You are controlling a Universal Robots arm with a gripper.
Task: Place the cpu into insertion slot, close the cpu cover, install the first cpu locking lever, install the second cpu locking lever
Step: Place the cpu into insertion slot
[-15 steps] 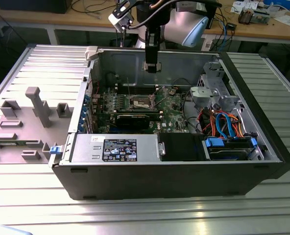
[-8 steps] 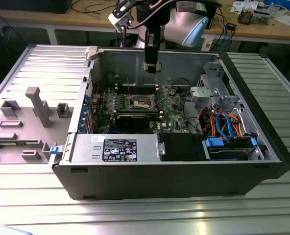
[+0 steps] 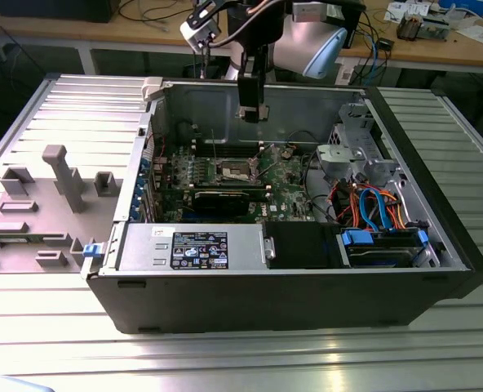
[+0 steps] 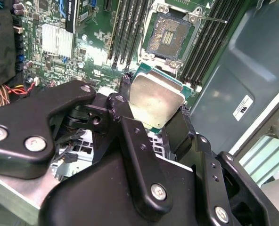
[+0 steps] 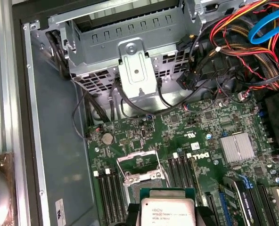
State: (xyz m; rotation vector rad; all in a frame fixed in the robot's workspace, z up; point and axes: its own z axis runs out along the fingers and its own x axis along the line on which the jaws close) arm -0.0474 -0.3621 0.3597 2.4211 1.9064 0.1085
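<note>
My gripper point(image 3: 252, 113) hangs inside the open computer case, above the green motherboard point(image 3: 286, 175). It is shut on the cpu point(image 4: 157, 100), a flat square chip with a dull silver top, pinched at two opposite edges by the black fingers point(image 4: 125, 113). The cpu point(image 5: 168, 212) sits tilted just short of the insertion slot point(image 4: 168, 36), whose shiny pin field lies bare. The cpu cover point(image 5: 138, 164), a thin silver frame with a window, stands swung open at the slot's far side. A thin locking lever point(image 4: 209, 19) sticks out beside the slot point(image 3: 235, 170).
Black memory slots point(image 4: 125, 33) flank the socket. A long black card point(image 3: 225, 198), a finned heat sink point(image 5: 237, 147), a drive cage point(image 5: 135, 66) and red, orange and blue cables point(image 3: 372, 204) crowd the case. The power supply point(image 3: 197, 245) lies along the front wall. Grey fixture blocks point(image 3: 62, 175) stand at the exterior view's left.
</note>
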